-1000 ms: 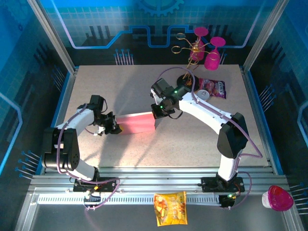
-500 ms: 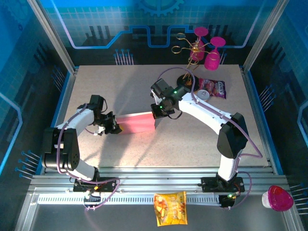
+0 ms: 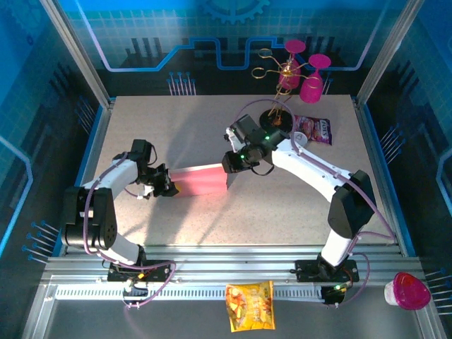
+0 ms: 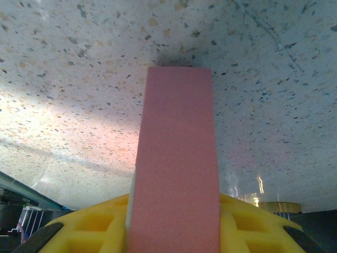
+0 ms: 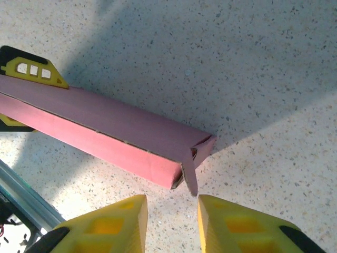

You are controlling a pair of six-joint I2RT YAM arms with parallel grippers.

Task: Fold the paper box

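The paper box [image 3: 201, 180] is seen folded into a long pink block on the table [image 3: 212, 127], slightly toward 9 o'clock of its centre, with its length run from 9 to 3 o'clock. Its 9 o'clock end is clamped between the left fingers [image 4: 89, 229]. The right fingers [image 5: 108, 224] are parted narrowly with nothing gripped. They are set just beside the 3 o'clock end, where a loose flap [image 5: 190, 176] is seen sticking out.
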